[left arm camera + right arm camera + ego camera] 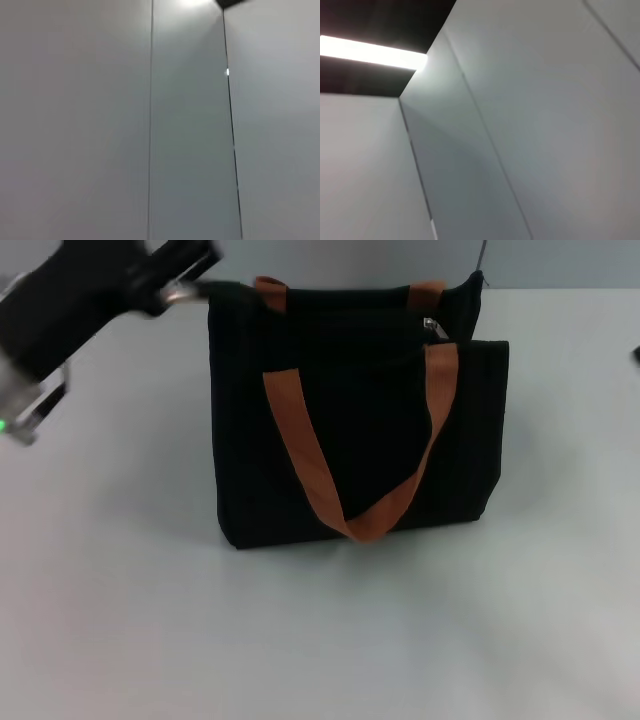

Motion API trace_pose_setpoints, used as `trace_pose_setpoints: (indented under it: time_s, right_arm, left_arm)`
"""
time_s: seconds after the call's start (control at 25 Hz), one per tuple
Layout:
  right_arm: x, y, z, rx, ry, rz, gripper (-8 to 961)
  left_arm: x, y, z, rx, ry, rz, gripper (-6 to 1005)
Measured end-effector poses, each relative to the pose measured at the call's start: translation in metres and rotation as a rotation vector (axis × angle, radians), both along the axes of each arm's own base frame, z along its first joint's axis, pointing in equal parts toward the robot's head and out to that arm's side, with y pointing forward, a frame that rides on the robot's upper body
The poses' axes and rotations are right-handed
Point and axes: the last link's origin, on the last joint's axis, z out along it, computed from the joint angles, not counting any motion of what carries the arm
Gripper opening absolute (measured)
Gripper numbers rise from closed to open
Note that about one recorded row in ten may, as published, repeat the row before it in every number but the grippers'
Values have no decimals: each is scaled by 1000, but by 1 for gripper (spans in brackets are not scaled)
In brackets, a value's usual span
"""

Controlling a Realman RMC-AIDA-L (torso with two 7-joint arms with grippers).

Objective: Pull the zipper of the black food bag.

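Note:
The black food bag (360, 430) stands upright on the white table in the middle of the head view, with orange-brown strap handles (310, 465) hanging down its front. The zipper (434, 328), a small silver slider, sits on the bag's top near its right end. My left gripper (190, 282) is at the bag's top left corner, in the air, not touching the fabric; its fingers are blurred. My right gripper is out of view. Both wrist views show only grey wall panels, not the bag.
The white table (320, 640) stretches around the bag on all sides. A small dark sliver (636, 354) shows at the right edge; I cannot tell what it is. A ceiling light (370, 52) shows in the right wrist view.

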Motion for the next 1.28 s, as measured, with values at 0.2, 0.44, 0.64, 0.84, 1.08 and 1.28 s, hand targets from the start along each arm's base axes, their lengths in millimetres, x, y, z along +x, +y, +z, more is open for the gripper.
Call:
trace_pose_setpoints:
  time_s: [0.2,0.44,0.64,0.84,1.08,1.28]
  right_arm:
    - [-5,-7,-14,-36,-151,104,757]
    - [-7,-5,-27,-83,-246,157,757]
    - [-14,0,-41,-200,-367,258,757]
    - [-18,3,-54,-306,-465,329,757]
    - [-15,6,-66,-407,-538,317,756]
    - [-14,5,-71,-422,-514,288,756]
  left_arm:
    - [-40,-40,19,31,-48,0,729]
    - [-115,-107,25,36,-5,139,818]
    - [-115,-127,13,-78,57,66,818]
    - [-102,-133,-6,-266,177,-77,818]
    - [-87,-129,-27,-414,259,-178,818]
    - [-81,-125,-31,-411,260,-199,818]
